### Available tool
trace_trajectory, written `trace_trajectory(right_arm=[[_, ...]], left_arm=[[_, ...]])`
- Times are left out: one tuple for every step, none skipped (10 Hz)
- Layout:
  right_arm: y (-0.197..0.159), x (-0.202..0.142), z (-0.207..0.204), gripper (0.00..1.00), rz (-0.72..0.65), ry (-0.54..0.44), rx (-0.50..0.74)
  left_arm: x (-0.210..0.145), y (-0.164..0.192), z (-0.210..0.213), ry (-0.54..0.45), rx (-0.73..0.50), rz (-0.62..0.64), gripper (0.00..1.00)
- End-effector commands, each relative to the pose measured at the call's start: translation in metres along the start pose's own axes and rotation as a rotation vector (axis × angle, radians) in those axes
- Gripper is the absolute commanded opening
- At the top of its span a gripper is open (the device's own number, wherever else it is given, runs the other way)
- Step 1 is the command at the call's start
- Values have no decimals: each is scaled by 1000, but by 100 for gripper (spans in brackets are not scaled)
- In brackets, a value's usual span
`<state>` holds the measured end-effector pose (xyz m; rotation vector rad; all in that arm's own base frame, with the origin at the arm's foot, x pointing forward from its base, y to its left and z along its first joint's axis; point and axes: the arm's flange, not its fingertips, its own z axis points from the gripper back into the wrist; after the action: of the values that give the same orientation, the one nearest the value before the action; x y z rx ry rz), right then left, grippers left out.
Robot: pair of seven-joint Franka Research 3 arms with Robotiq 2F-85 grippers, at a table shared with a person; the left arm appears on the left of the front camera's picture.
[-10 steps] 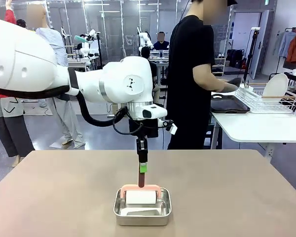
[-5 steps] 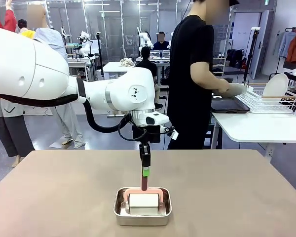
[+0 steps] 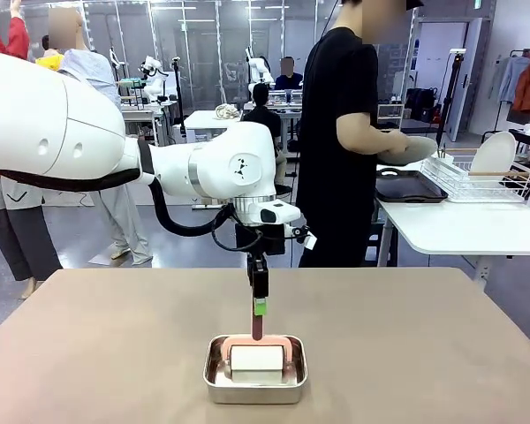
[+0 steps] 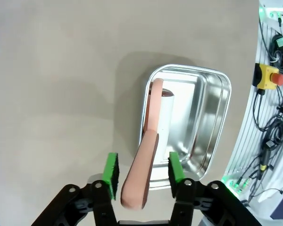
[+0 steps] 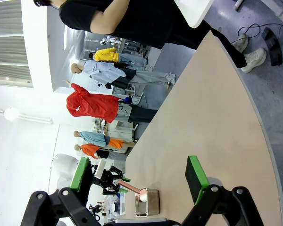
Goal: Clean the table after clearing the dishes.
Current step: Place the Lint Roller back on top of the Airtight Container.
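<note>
A robotics lab hall: glass partitions (image 3: 203, 53), further workstations with seated people (image 3: 287, 75) behind, a white side surface (image 3: 464, 225) carrying a dish rack (image 3: 477, 181).

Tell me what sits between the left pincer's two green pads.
In the left wrist view, the lint roller's pink handle stands between the left pincer's pads, a gap showing on each side; its white roll rests in the steel pan.

- Your left arm reaches in over the beige desk (image 3: 115, 344), its gripper (image 3: 259, 305) pointing straight down above the steel pan (image 3: 254, 371).
- The pink-handled roller (image 3: 256, 353) lies in that pan, white roll down, handle rising upright to the gripper's green pads.
- From here you can't tell whether the pads touch the handle.
- Beyond the desk, a person in black holds a plate (image 3: 411, 150) over a dark tray (image 3: 411, 187) on the white table (image 3: 468, 225).
</note>
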<state>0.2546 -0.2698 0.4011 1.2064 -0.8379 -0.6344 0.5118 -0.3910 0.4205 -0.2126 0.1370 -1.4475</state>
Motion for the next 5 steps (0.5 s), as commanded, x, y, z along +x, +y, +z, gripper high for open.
trace_trajectory(right_arm=[[0,-4,1,100,20,-1,9],[0,-4,1,100,20,-1,9],[0,-4,1,100,20,-1,9],[0,-4,1,100,20,-1,9],[0,-4,1,100,20,-1,9]], left_arm=[[1,-1,10,-16,25,11,100],[1,-1,13,-14,29,11,100],[1,-1,15,-8,35,11,100],[-1,-1,17,-8,40,15,100],[-2,-2,18,-9,43,19,100]])
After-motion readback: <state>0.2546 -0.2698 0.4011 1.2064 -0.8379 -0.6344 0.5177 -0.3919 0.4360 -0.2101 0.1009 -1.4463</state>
